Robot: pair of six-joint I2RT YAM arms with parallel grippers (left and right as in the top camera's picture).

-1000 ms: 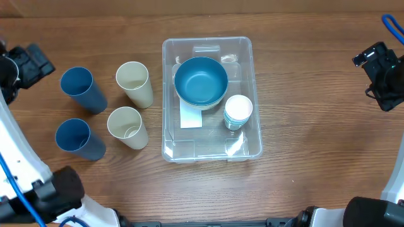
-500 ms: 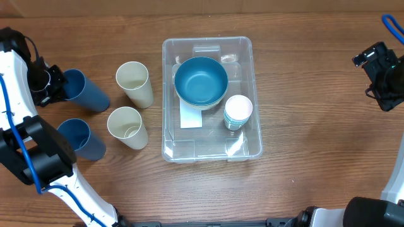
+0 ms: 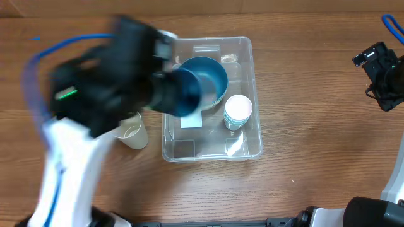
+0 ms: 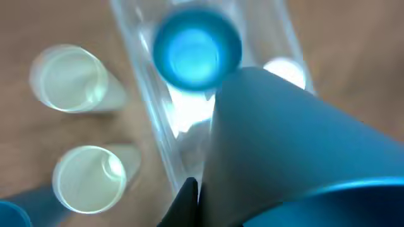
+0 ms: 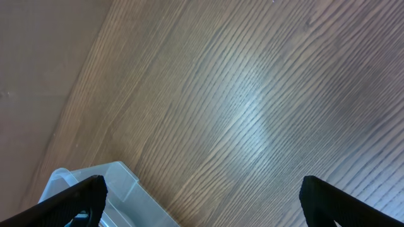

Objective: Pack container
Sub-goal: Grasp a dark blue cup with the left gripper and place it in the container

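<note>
My left arm [image 3: 104, 79] shows as a blurred black housing with a small green light [image 3: 65, 94], a white link [image 3: 63, 170] below it and a blue cable [image 3: 53, 47] looping off. The right arm [image 3: 384, 75] is black too, with a second blue cable [image 3: 391, 25]. Its fingers [image 5: 72, 200] are plain matte black wedges.

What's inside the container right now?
The container holds a blue bowl, a small white-lidded bottle and a white label on its base. The blurred left arm and its blue cup cover the left side; anything there is hidden.
</note>
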